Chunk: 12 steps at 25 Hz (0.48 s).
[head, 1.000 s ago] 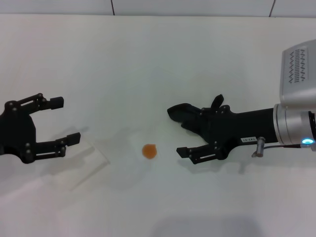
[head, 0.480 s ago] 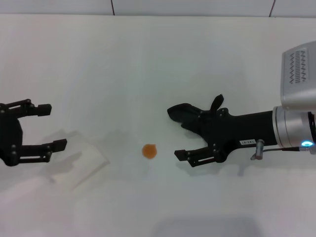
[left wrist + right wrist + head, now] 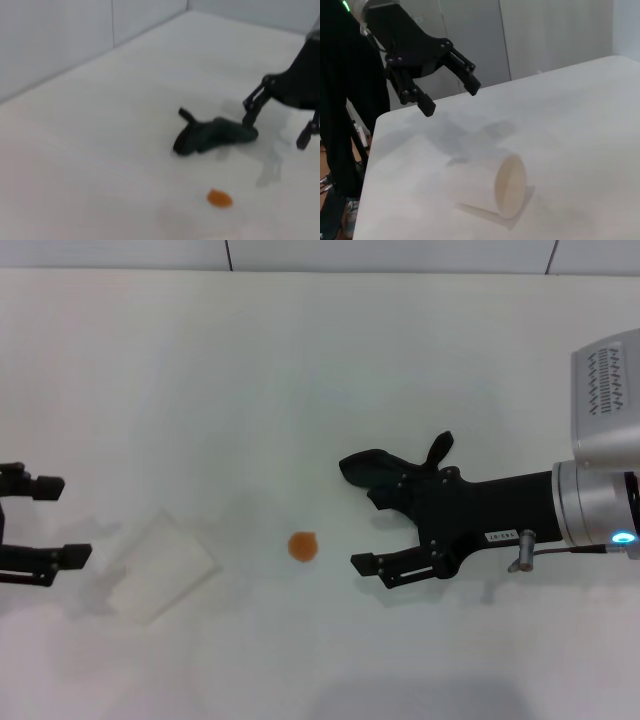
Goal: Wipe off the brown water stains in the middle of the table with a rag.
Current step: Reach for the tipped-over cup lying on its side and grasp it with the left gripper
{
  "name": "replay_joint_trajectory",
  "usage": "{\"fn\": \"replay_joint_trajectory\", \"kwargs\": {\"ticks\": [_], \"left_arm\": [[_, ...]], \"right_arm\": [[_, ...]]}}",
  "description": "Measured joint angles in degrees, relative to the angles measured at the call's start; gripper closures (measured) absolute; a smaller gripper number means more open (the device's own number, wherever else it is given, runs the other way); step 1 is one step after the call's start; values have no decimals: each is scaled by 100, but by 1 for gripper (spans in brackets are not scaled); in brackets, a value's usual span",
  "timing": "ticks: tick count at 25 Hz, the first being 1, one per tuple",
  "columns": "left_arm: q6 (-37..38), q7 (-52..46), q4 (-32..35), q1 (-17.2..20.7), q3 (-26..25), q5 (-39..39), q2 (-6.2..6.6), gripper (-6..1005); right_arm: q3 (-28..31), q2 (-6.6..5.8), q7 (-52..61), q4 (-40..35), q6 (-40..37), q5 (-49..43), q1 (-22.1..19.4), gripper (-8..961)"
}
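The rag (image 3: 378, 472), soft and light, is lying by the right gripper (image 3: 362, 515), fingers spread; best pinched mid-bunch. Left gripper (image 3: 55, 521) is hovering spread-fingered beyond the stain (image 3: 302, 546).

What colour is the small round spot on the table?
Orange-brown; the spot shows best in the head view, on the white table.

One white table (image 3: 300, 360), one small orange-brown spot (image 3: 302, 546), one black rag (image 3: 375, 472), one white cup (image 3: 160, 568) on its side, two grippers, left (image 3: 50, 520), right (image 3: 355, 515)
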Motion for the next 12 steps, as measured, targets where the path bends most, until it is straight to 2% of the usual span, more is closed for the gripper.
{"fn": "replay_joint_trajectory", "kwargs": {"ticks": [5, 12], "left_arm": [[142, -374, 54, -229, 167, 590, 53, 138], [174, -709, -31, -489, 420, 864, 117, 138]], "right_arm": [[-1, 0, 0, 0, -33, 42, 13, 113], [0, 0, 0, 0, -56, 75, 20, 113]]}}
